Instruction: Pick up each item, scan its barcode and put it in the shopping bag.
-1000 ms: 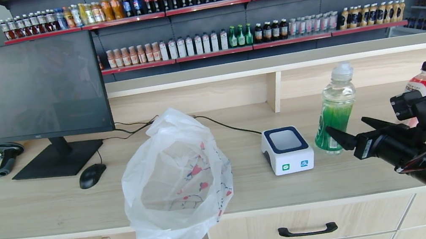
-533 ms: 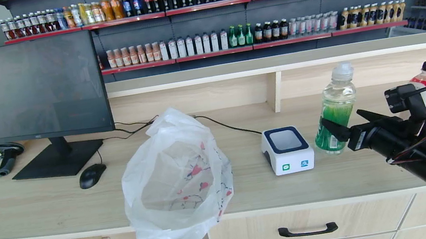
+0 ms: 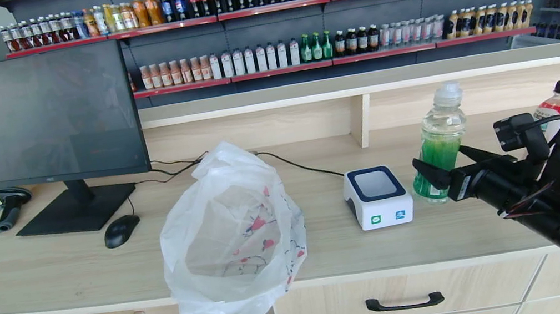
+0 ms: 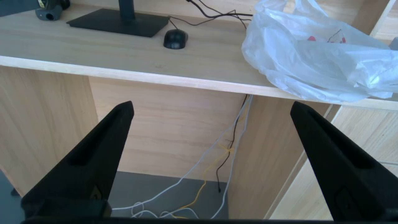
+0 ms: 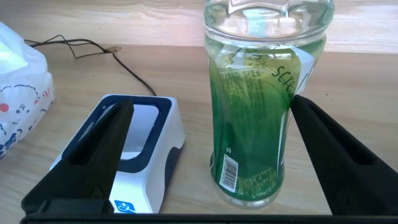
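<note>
Two bottles, head view: a green bottle and a black-capped bottle stand upright on the surface, on the robot's right. Neither one is picked up yet.
Scanner, head view: the scanner sits just beside the green bottle with its window facing up. It is between the bottles and the bag, so I think a bottle can pass over it on the way.
Shopping bag, head view: the shopping bag is white and its mouth is open toward the robot. It hangs a little over the front edge, ready for things to drop in.
Right gripper, head view: the right gripper is wide open and holds nothing. It is level with the low half of the green bottle, lined up to grab it.
Left gripper, left wrist view: the left gripper is wide open too, with nothing in it. It is about level with the surface, just short of the front edge, likely to keep out of the way.
Beyond it, left wrist view: the bag slumps over the edge, with a mouse and a monitor stand farther back.
Green bottle, right wrist view: it stands between the two open fingers, with a clear gap only on the left.
Barcode, right wrist view: the barcode is low on the label and faces the gripper.
Next, my guess: move in a bit more, close on the bottle, then turn the barcode to the scanner.
</note>
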